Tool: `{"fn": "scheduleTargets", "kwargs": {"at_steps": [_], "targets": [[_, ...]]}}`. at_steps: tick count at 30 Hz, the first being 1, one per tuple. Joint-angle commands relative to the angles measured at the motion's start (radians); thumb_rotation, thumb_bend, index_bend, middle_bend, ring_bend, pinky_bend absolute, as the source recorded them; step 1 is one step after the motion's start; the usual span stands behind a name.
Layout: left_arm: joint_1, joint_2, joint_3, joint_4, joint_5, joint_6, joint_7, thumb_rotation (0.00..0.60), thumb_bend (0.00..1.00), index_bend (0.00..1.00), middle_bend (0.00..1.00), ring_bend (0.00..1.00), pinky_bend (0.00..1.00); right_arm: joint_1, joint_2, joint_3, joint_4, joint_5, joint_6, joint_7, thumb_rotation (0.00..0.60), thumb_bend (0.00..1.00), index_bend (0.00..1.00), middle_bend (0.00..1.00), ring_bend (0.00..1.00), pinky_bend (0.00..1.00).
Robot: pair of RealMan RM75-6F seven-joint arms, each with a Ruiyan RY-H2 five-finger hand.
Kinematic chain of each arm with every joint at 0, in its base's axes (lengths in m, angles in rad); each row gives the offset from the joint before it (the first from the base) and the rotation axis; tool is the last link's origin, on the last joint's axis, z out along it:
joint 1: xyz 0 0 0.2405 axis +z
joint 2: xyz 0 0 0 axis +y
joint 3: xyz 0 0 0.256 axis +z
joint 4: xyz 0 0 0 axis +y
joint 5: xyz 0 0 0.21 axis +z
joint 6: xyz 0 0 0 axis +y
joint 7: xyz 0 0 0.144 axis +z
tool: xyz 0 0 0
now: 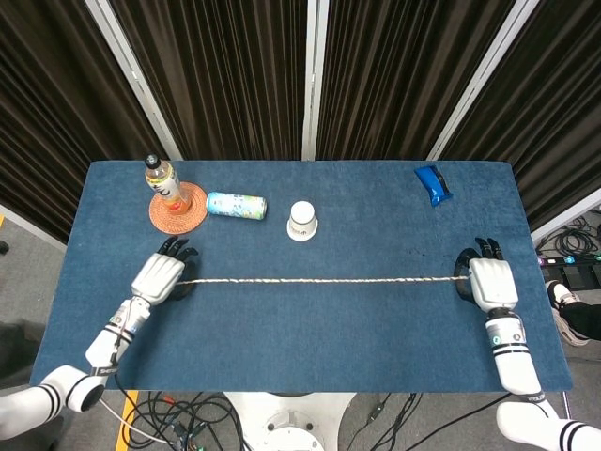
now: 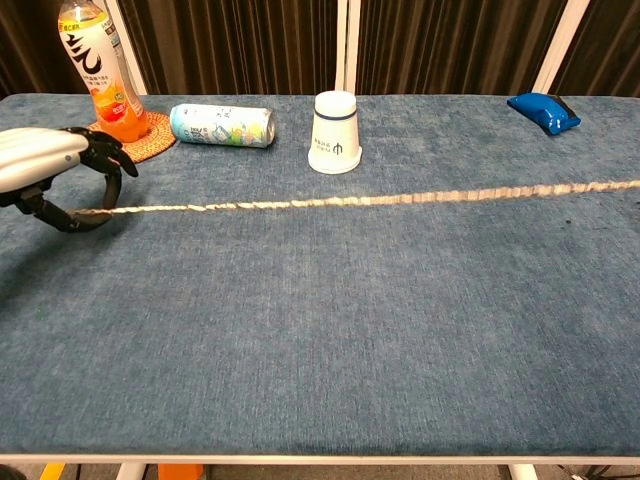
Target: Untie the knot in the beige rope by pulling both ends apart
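Observation:
The beige rope (image 1: 324,279) (image 2: 360,201) runs taut and straight across the blue table, with no knot or loop showing along it. My left hand (image 1: 161,277) (image 2: 50,170) grips its left end near the table's left side. My right hand (image 1: 489,282) grips the right end near the right edge; the chest view shows the rope running off its right border with that hand out of frame.
An orange drink bottle (image 1: 162,182) stands on a round woven coaster (image 1: 177,209) at the back left. A can (image 1: 236,205) lies on its side beside it. An upturned white paper cup (image 1: 301,221) stands behind the rope's middle. A blue object (image 1: 433,184) lies at the back right.

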Motion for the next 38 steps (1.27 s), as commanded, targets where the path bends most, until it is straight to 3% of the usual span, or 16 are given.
{"fn": "scheduleTargets", "kwargs": {"at_steps": [1, 8, 13, 17, 22, 27, 32, 38], "targets": [[0.000, -0.011, 0.001, 0.018, 0.005, -0.007, -0.007, 0.600, 0.36, 0.62, 0.22, 0.08, 0.03, 0.000, -0.019, -0.008, 0.025, -0.006, -0.015, 0.006, 0.600, 0.43, 0.64, 0.32, 0.06, 0.01], [0.001, -0.040, -0.002, 0.072, 0.009, -0.021, -0.022, 0.600, 0.35, 0.58, 0.22, 0.08, 0.03, -0.002, -0.067, -0.015, 0.086, -0.024, -0.038, 0.026, 0.600, 0.39, 0.58, 0.30, 0.04, 0.00], [0.009, -0.049, -0.002, 0.077, 0.011, -0.018, -0.026, 0.600, 0.29, 0.38, 0.19, 0.08, 0.03, -0.006, -0.078, -0.023, 0.097, -0.029, -0.054, 0.020, 0.600, 0.26, 0.31, 0.22, 0.00, 0.00], [0.020, -0.030, -0.009, 0.047, 0.014, 0.004, -0.043, 0.600, 0.23, 0.24, 0.16, 0.08, 0.03, -0.019, -0.056, -0.018, 0.059, -0.049, -0.016, 0.013, 0.600, 0.24, 0.14, 0.17, 0.00, 0.00], [0.064, 0.051, -0.039, -0.043, 0.008, 0.102, -0.071, 0.600, 0.21, 0.22, 0.15, 0.08, 0.03, -0.062, 0.023, -0.007, -0.036, -0.102, 0.089, 0.030, 0.600, 0.25, 0.11, 0.16, 0.00, 0.00], [0.150, 0.188, -0.063, -0.158, -0.021, 0.227, -0.051, 0.600, 0.21, 0.22, 0.15, 0.08, 0.03, -0.129, 0.138, -0.024, -0.130, -0.173, 0.193, 0.072, 0.600, 0.26, 0.11, 0.18, 0.00, 0.00], [0.249, 0.297, -0.051, -0.264, -0.061, 0.314, 0.004, 0.600, 0.21, 0.22, 0.15, 0.08, 0.03, -0.203, 0.237, -0.065, -0.213, -0.246, 0.281, 0.114, 0.600, 0.26, 0.11, 0.18, 0.00, 0.00], [0.365, 0.355, -0.033, -0.383, -0.096, 0.428, 0.071, 0.600, 0.20, 0.23, 0.15, 0.08, 0.03, -0.265, 0.273, -0.087, -0.249, -0.295, 0.358, 0.136, 0.600, 0.26, 0.12, 0.18, 0.00, 0.00]]}}
